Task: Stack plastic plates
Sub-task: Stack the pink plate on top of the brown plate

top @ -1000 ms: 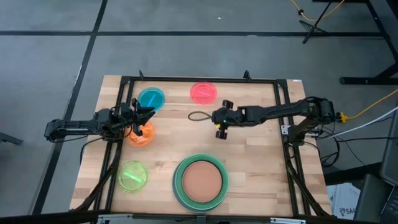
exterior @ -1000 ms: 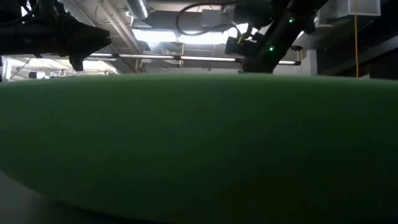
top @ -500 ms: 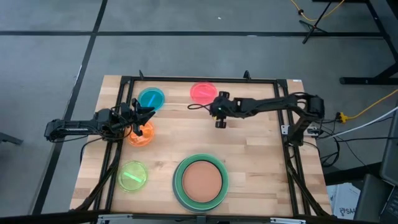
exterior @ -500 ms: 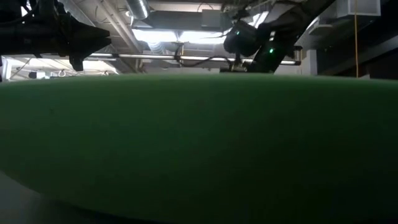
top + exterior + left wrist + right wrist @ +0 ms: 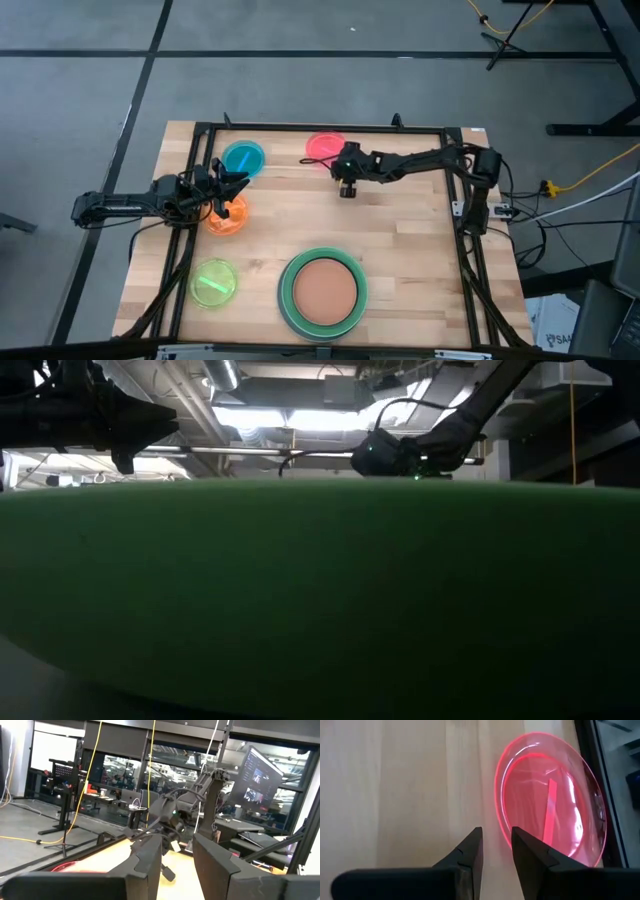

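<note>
Pink plate lies flat on the counter, its rim just ahead of the right gripper, fingers narrowly parted, empty. Step in hand, likely: approach for pickup. Next calls for straddling the rim, then closing. Left gripper waits over the orange plate, fingers slightly apart.

Two dark jointed arms; right hand black, angular fingers.

- The right arm stretches far across toward the left, its gripper low, fingers a narrow gap apart.
- The left arm reaches rightward, its gripper fingers slightly parted.
</note>
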